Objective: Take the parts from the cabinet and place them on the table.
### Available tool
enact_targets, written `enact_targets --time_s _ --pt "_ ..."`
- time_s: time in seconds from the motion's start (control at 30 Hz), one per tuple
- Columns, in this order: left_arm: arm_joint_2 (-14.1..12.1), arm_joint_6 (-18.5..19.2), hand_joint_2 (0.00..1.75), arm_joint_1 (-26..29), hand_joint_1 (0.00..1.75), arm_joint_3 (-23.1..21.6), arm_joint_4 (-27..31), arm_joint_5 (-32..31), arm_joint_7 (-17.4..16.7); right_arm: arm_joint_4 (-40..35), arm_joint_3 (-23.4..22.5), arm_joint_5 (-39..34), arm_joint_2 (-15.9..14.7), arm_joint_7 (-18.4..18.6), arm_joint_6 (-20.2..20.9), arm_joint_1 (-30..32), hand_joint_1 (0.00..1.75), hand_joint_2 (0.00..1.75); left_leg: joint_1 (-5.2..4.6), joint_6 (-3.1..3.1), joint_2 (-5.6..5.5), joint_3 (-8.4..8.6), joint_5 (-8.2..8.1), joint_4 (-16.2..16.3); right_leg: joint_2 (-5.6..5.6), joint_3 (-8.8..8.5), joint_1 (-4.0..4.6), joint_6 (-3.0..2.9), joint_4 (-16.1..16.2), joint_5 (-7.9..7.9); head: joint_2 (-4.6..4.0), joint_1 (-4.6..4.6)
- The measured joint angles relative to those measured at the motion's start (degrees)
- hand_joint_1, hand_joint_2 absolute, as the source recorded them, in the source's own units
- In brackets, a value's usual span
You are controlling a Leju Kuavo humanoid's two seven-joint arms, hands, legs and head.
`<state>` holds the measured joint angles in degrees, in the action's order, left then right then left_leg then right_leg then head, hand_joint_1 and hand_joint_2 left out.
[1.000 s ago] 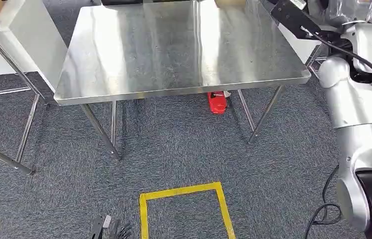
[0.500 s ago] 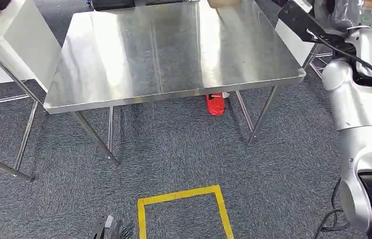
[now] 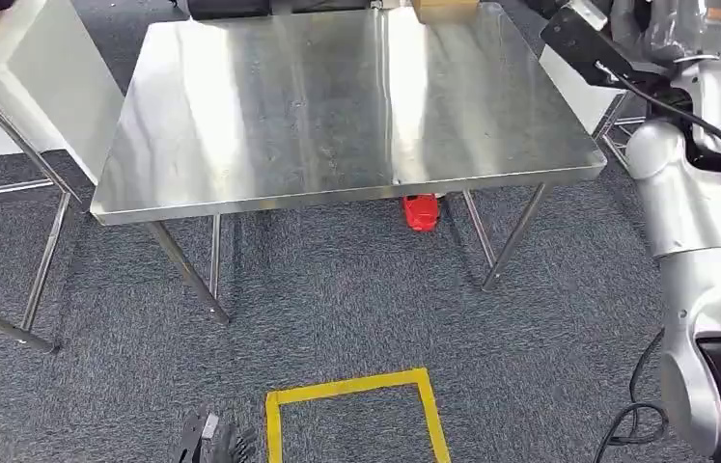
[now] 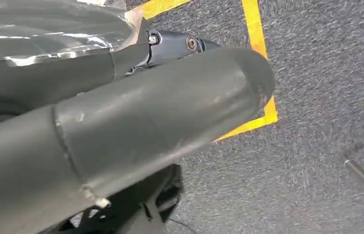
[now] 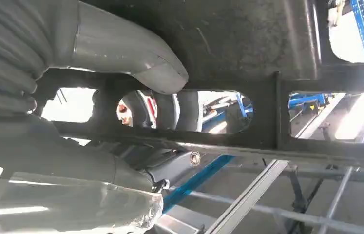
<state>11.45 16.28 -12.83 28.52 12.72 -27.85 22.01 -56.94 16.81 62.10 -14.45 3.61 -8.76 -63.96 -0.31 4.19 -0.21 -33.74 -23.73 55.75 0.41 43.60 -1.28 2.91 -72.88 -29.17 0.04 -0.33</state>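
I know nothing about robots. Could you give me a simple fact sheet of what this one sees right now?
Setting: grey carpet floor, steel table in front of the robot
Table top: bare apart from a cardboard box at the far edge
Right hand: raised beside the table, fingers gripping a black part with slots
Left hand: hanging low near the floor; grip unclear
Under the table: small red object on the carpet
Floor marking: yellow tape square
Task stage: part not yet on the table

A red object (image 3: 422, 211) lies on grey carpet (image 3: 337, 309) under the table.
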Motion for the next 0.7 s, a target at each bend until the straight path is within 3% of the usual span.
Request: enact_targets --time_s 0.07,0.1,0.13,0.17,0.2,0.23,0.27,0.3,0.33,0.37,0.43,0.47,0.5,0.53,0.6,0.63,0.67,0.7 --pt "0.09 0.00 0.00 -0.07 0.00 0.00 0.00 0.00 0.00 0.00 -0.09 0.02 0.00 -0.02 -0.02 -0.04 1.75 1.75 0.42 -0.70 -0.17 0.37 -1.11 1.00 -0.17 -3.97 -0.61 1.80 9.90 5.24 0.00 0.05" --pt "0.09 0.00 0.00 -0.07 0.00 -0.02 0.00 0.00 0.00 0.00 -0.18 0.02 -0.02 -0.02 -0.02 -0.01 1.75 1.75 0.35 -1.26 -0.24 0.26 -1.90 1.80 -0.65 -5.80 -0.96 2.37 14.81 7.11 0.00 0.13" --pt "-0.13 -0.07 0.00 -0.12 0.00 0.00 0.00 0.00 -0.07 0.11 -0.20 0.07 -0.02 -0.04 -0.07 -0.05 1.75 1.75 -0.10 -1.79 -0.30 -0.11 -2.47 2.31 -0.62 -6.36 -0.30 1.92 13.97 6.72 0.00 0.42" --pt "-0.04 -0.07 0.00 -0.11 0.00 -0.02 0.00 -0.02 -0.15 0.09 -0.26 0.09 -0.02 -0.15 -0.09 0.03 1.75 1.75 -0.11 -1.93 -0.28 -0.17 -2.72 2.74 -0.23 -6.18 -0.48 0.82 14.29 6.53 0.00 0.13" --pt "-0.02 -0.07 0.00 -0.09 0.00 -0.02 -0.02 0.00 -0.17 0.15 -0.33 0.09 -0.07 0.02 -0.09 0.32 1.75 1.75 -0.13 -1.95 -0.25 -0.12 -2.75 2.64 -0.24 -6.12 -0.43 0.34 14.16 6.31 0.00 0.02" --pt "-0.07 -0.09 0.00 -0.02 0.00 0.00 -0.02 0.00 -0.15 0.15 -0.35 0.11 -0.07 -0.02 -0.09 0.36 1.75 1.75 -0.10 -1.99 -0.26 -0.15 -2.88 2.63 -0.19 -6.06 -0.44 -0.01 14.00 6.18 0.00 0.11" --pt "-0.19 -0.09 0.00 -0.05 0.00 0.00 -0.02 0.02 -0.15 0.15 -0.37 0.18 -0.07 0.00 -0.09 0.32 1.75 1.75 0.05 -2.21 -0.22 -0.18 -3.35 2.81 -0.07 -6.26 -1.02 -0.25 13.96 6.02 0.00 -0.02" --pt "-0.26 -0.15 0.00 -0.07 0.00 -0.02 -0.02 0.02 -0.13 0.09 -0.37 0.24 -0.02 -0.02 -0.09 0.33 1.75 1.75 0.15 -2.59 -0.19 -0.17 -3.79 3.43 0.06 -6.54 -0.91 -0.47 14.03 5.88 0.00 0.00" --pt "-0.24 -0.15 0.00 -0.12 0.00 -0.02 -0.02 0.09 -0.11 0.09 -0.37 0.33 -0.04 0.09 0.00 0.30 1.75 1.75 0.24 -3.03 -0.05 -1.24 -4.94 5.81 0.01 -6.86 -0.99 -0.85 14.03 5.64 0.00 -0.13" --pt "-0.24 -0.15 0.00 -0.10 0.00 0.00 -0.02 0.37 -0.02 0.11 -0.39 0.35 -0.04 0.37 0.15 0.30 1.75 1.75 0.40 -3.37 0.06 -3.34 -6.66 9.69 0.02 -7.05 -0.95 -1.11 14.03 5.46 0.00 -0.06" --pt "-0.28 -0.04 0.00 0.05 0.00 0.02 -0.02 0.57 0.04 0.35 -0.37 0.74 0.04 0.70 0.07 0.67 1.75 1.75 0.56 -3.59 0.08 -8.73 -9.54 18.54 0.05 -7.32 -0.69 -1.55 14.03 5.12 0.00 -0.13" --pt "-0.28 0.07 0.00 0.13 0.00 0.02 -0.02 0.78 0.13 0.63 -0.37 1.09 0.11 0.66 -0.07 1.01 1.75 1.75 0.56 -3.49 0.07 -10.64 -9.38 20.68 0.08 -7.50 -0.52 -1.76 14.03 4.96 0.00 -0.13" --pt "-0.31 0.13 0.00 0.19 0.00 0.04 -0.02 0.83 0.15 1.01 -0.35 1.36 0.20 0.59 -0.13 1.29 1.75 1.75 0.54 -3.21 0.06 -11.00 -7.64 19.69 0.16 -7.75 -0.35 -1.94 14.03 4.80 0.00 -0.11" --pt "-0.35 0.22 0.00 0.19 0.00 0.04 -0.02 0.92 0.15 1.36 -0.35 1.48 0.35 0.48 -0.15 1.40 1.75 1.75 0.47 -2.74 0.05 -9.93 -4.86 16.18 0.26 -8.01 -0.18 -2.07 14.03 4.62 0.00 -0.13" --pt "-0.48 0.35 0.00 0.15 0.00 0.04 -0.02 0.98 0.17 1.92 -0.33 1.90 0.76 0.16 -0.31 1.33 1.75 1.75 0.05 -1.19 0.00 -5.79 0.90 6.16 0.42 -8.58 0.09 -2.01 14.14 4.23 0.00 -0.11" --pt "-0.81 0.39 0.00 0.11 0.00 0.07 -0.02 0.98 0.17 2.27 -0.33 1.99 0.85 0.00 -0.42 1.30 1.75 1.75 -0.32 -0.38 0.08 -4.27 0.85 3.36 0.45 -8.71 0.10 -1.93 14.20 4.10 0.00 0.07" --pt "-0.85 0.46 0.00 0.08 0.00 0.07 -0.02 0.98 0.20 2.58 -0.33 2.03 0.94 -0.07 -0.48 1.17 1.75 1.75 -0.51 -0.41 0.44 -4.18 0.59 2.95 0.47 -8.65 0.46 -1.63 14.31 3.93 0.00 -0.06" --pt "-0.81 0.46 0.00 0.05 0.00 0.07 -0.02 0.98 0.20 2.82 -0.31 2.08 1.01 -0.09 -0.50 1.21 1.75 1.75 -0.79 -0.36 0.42 -4.21 0.39 2.89 0.42 -8.71 0.27 -1.35 14.58 3.80 0.00 -0.18"
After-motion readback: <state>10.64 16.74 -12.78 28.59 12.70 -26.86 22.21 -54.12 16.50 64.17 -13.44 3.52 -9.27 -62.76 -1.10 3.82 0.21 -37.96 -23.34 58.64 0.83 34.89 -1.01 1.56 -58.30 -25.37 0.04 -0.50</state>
